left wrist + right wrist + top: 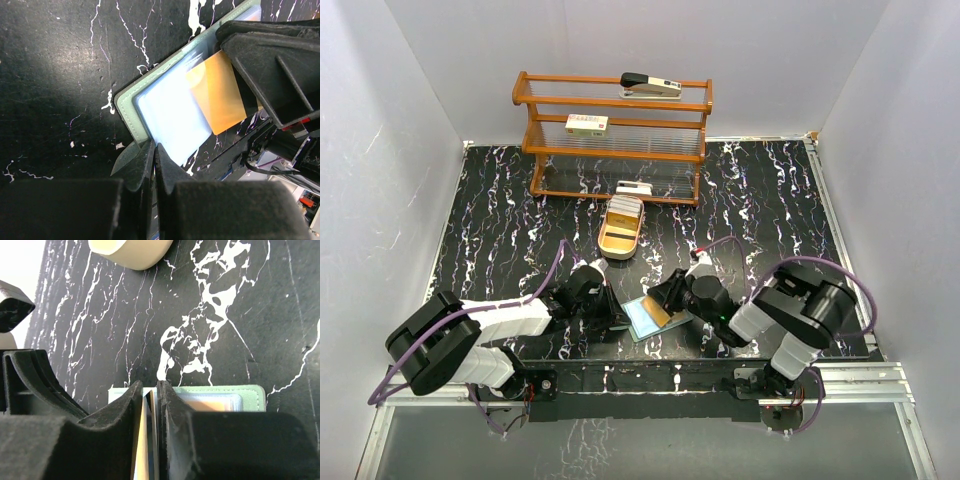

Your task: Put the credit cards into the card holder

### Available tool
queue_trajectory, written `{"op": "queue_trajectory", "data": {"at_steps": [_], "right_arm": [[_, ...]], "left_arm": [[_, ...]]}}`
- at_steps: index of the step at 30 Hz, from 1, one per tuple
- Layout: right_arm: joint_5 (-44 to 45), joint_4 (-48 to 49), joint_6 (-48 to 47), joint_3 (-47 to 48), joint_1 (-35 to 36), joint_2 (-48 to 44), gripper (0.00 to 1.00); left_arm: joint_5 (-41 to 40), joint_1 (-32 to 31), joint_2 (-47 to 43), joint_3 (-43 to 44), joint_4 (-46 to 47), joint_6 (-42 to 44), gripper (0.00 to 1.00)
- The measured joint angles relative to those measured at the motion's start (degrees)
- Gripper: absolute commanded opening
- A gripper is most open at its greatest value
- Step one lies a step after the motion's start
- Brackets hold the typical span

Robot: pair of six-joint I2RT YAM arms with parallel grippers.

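The sage-green card holder [646,318] lies open near the table's front edge, clear pockets up. It also shows in the left wrist view [129,107] and the right wrist view [245,390]. My right gripper [150,386] is opening at a gold-orange credit card [220,97], whose far end lies partly in a clear pocket. My left gripper [154,149] is shut on the holder's near edge at a clear pocket flap. In the top view the left gripper [616,318] and right gripper [672,306] flank the holder. More credit cards [623,211] stand in the tan tray.
A tan oval tray [617,243] sits behind the holder, and its rim shows in the right wrist view [131,251]. A wooden rack [615,150] at the back holds a stapler [650,85] and white labelled boxes [586,124]. White walls enclose the table.
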Motion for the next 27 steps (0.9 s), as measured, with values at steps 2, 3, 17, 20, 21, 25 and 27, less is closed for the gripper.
{"op": "queue_trajectory", "data": {"at_steps": [2,3,17,20,21,25,27], "right_arm": [[1.11,-6.38,-1.68,1.29,0.22,-3.28,0.30],[1.42,-9.97,-2.67,2.45,0.22,-4.81,0.33],[-5.88,-53.48,-21.42,17.49,-3.45,-18.16,0.48],[-9.62,-58.34,-24.04,19.39,-6.08,-19.71,0.50],[-10.60,-59.49,-24.74,19.74,-6.64,-19.93,0.50],[-15.41,-64.02,-26.49,20.74,-8.22,-20.04,0.46],[-17.77,-64.94,-26.49,20.72,-8.20,-19.76,0.46]], "left_arm": [[0.00,0.00,0.00,0.00,-0.02,-0.04,0.00],[0.00,0.00,0.00,0.00,-0.02,-0.07,0.00],[-0.13,-0.02,-0.98,0.22,-0.96,0.13,0.23],[-0.50,-0.07,-1.95,0.24,-1.81,0.35,0.23],[-0.52,-0.07,-2.16,0.26,-1.95,0.37,0.24],[-0.92,-0.13,-2.27,0.33,-2.40,0.39,0.23],[-0.94,-0.15,-2.14,0.33,-2.40,0.39,0.22]]}}
